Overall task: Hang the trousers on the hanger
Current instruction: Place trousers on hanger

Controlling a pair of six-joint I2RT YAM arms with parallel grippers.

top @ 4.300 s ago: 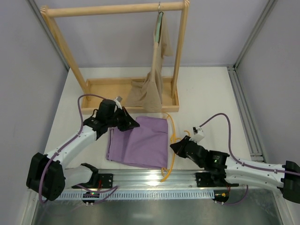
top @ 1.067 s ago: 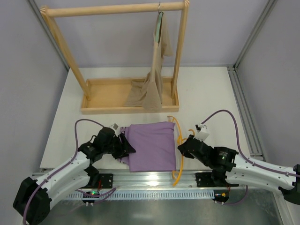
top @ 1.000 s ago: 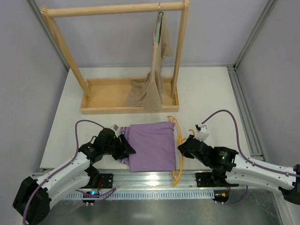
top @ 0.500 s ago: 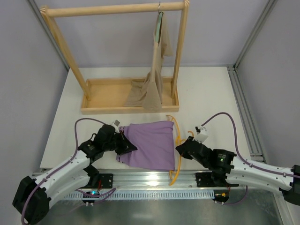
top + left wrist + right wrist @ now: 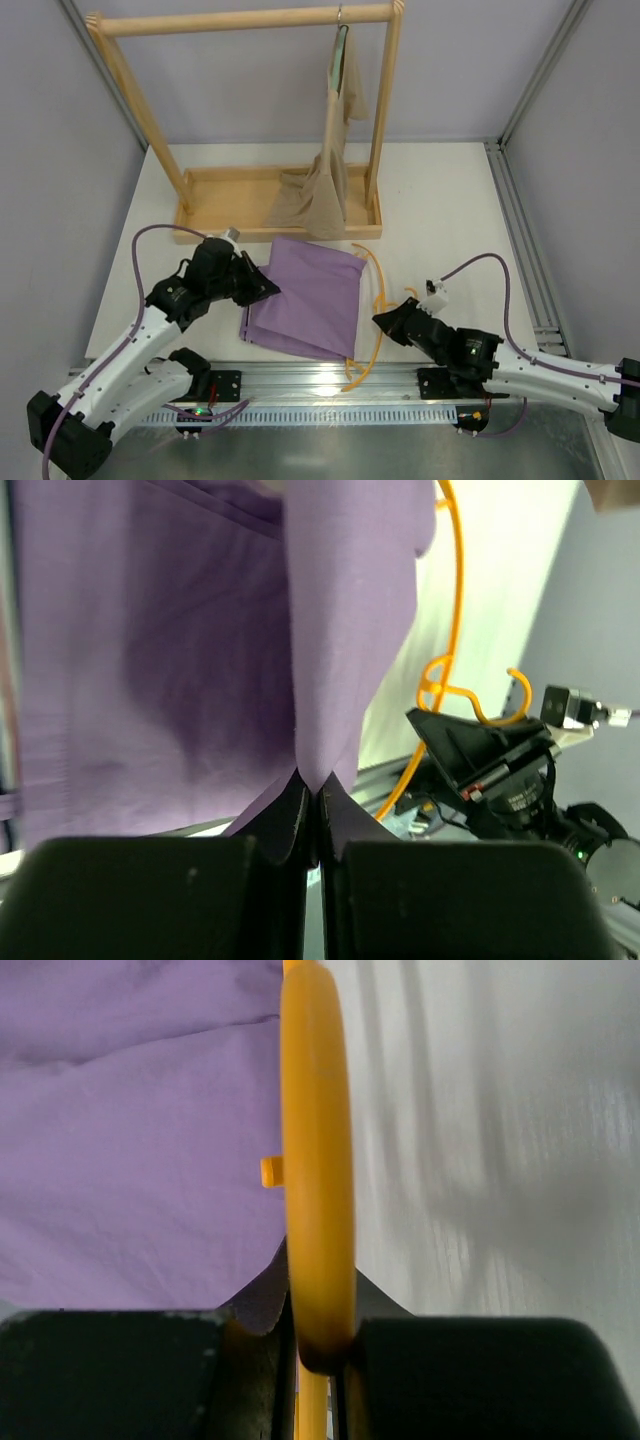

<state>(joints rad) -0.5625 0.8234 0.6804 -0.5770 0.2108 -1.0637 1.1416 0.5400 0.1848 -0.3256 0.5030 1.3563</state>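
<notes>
Locate trousers (image 5: 303, 295) folded mid-worktop (image 5: 450, 200). Treat as light, limp, slip-prone; grip doubled fabric, not 1 layer. Note left jaws closed on a raised left-edge fold, right jaws clamped on thin, stiff hanger (image 5: 318, 1160) at right edge.

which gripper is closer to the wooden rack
Left. The left gripper sits just in front of the wooden rack; the right gripper lies clearly farther in front of it.
</notes>
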